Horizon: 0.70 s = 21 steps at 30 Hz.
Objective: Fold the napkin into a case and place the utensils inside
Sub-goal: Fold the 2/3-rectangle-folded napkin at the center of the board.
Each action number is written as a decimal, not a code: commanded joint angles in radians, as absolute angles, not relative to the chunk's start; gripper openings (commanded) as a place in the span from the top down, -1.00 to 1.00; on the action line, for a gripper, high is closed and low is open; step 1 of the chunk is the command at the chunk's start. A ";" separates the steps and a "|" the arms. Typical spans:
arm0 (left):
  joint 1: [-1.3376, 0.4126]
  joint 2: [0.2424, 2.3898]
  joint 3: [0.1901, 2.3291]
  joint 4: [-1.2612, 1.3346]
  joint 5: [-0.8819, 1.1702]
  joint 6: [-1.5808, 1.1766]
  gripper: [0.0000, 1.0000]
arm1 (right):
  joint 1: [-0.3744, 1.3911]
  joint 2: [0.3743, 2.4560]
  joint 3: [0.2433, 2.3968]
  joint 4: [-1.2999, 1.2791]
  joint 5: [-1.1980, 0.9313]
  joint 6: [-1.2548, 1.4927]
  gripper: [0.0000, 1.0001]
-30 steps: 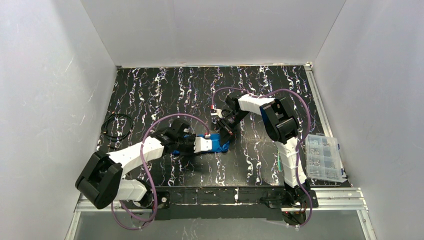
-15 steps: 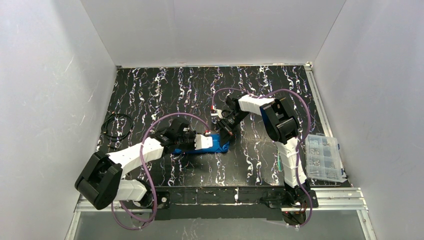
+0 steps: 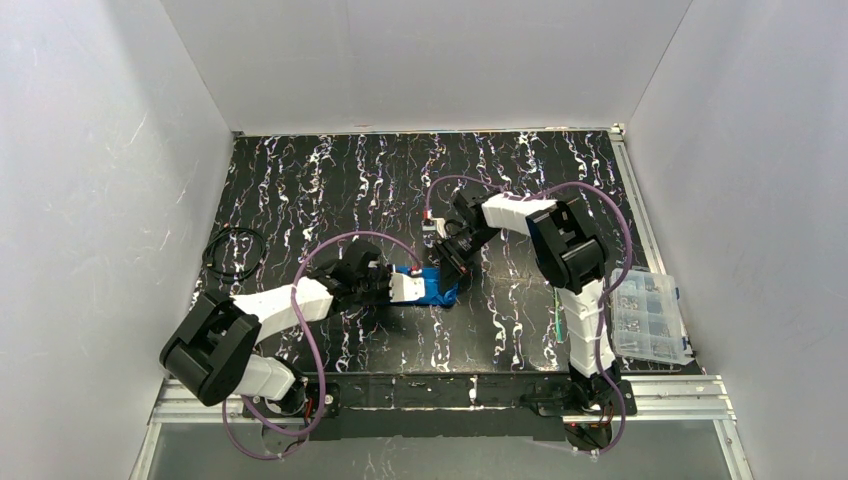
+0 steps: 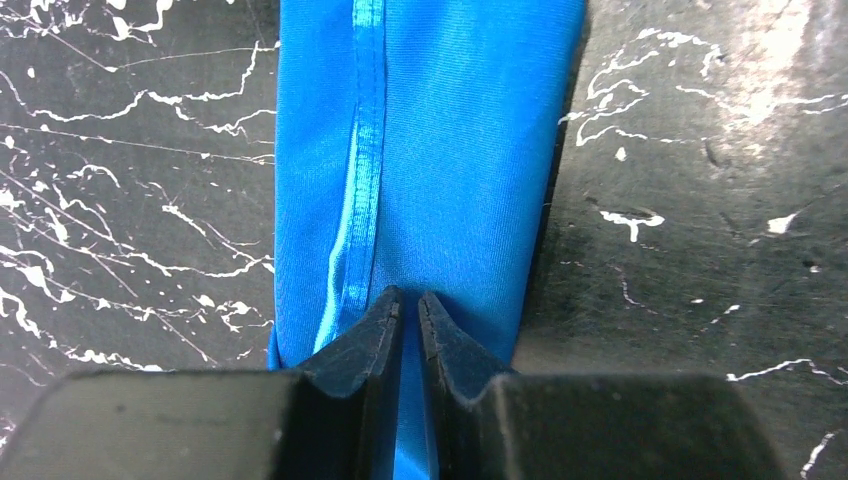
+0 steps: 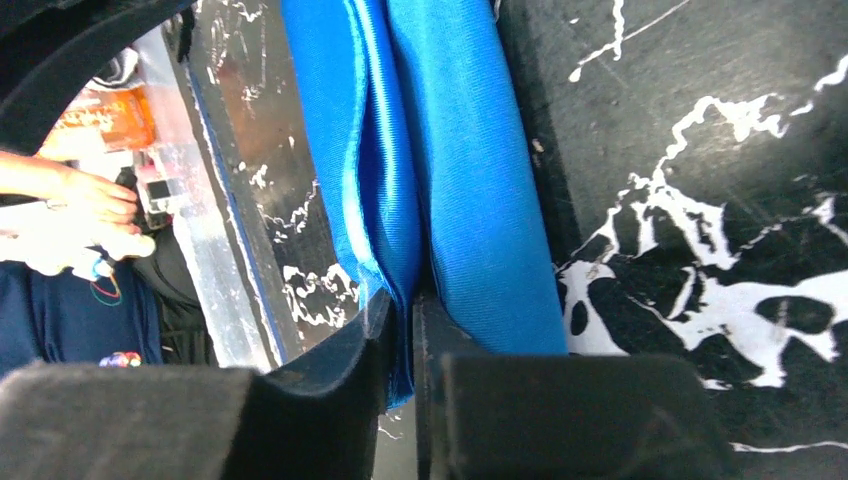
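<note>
A robotics lab test cell: plain white walls (image 3: 420,60) enclose a black marbled worktop (image 3: 330,180), edged by aluminium framing (image 3: 440,400), with a clear parts box (image 3: 648,315).

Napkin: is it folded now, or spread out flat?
Folded. The napkin lies as a narrow strip; the right wrist view shows its layers doubled over.

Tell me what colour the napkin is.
The napkin is plain bright blue, clearest in the left wrist view.

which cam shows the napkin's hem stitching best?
Left wrist: the hem runs sharp and close along the folded napkin. Right wrist shows bunched folds, stitching unclear; top external shows only a small blue patch.
</note>
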<state>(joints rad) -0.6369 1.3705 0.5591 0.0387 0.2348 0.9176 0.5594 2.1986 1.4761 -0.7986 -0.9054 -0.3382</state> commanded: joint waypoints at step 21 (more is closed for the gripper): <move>-0.624 1.375 0.521 0.018 0.200 0.932 1.00 | 0.437 1.584 0.991 -0.090 -0.858 0.300 -0.97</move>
<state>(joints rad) -0.6331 1.3705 0.5301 0.0978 0.1982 0.9417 0.4545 1.6794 1.0794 -0.2741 -0.8848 0.1051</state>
